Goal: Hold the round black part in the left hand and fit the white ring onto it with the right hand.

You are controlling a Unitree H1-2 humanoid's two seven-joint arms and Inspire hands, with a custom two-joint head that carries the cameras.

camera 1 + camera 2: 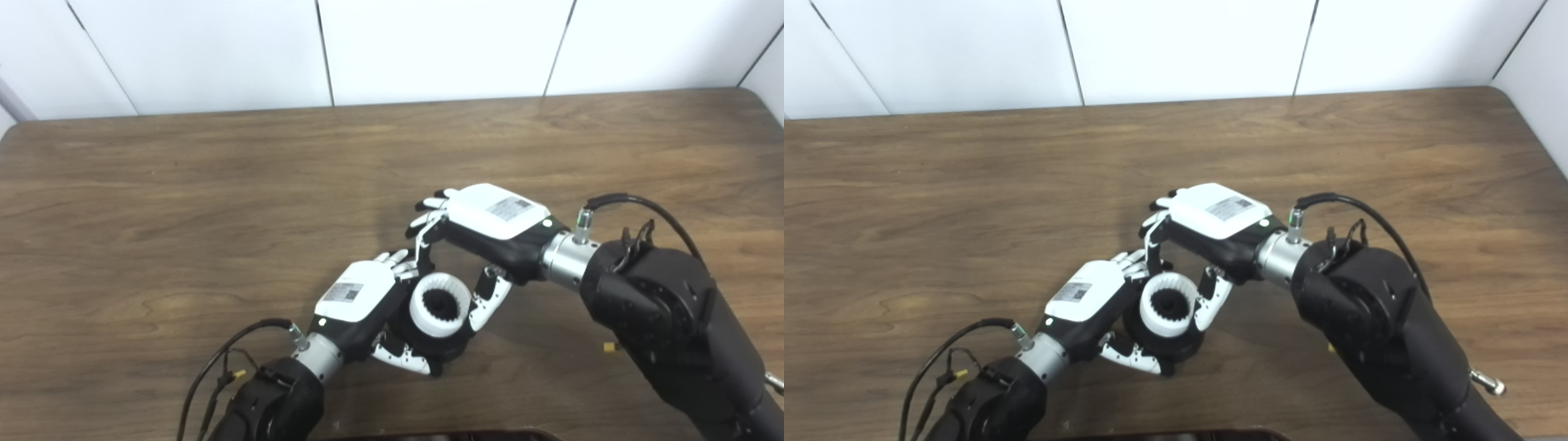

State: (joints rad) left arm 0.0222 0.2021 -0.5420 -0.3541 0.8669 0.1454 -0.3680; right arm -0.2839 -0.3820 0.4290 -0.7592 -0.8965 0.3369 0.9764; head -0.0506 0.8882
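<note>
My left hand (361, 300) is shut on the round black part (450, 350) and holds it low over the wooden table (184, 202), near the front middle. The white toothed ring (420, 308) sits on top of the black part, with a dark toothed hub showing through its centre. My right hand (490, 223) reaches in from the right above it. One finger comes down at the ring's far left side and the thumb presses its right side, so the hand pinches the ring. The lower part of the black piece is hidden by my left hand's fingers.
A small yellow bit (609, 347) hangs from my right forearm. A dark object (441, 436) shows at the bottom edge. White wall panels (429, 49) stand behind the table's far edge.
</note>
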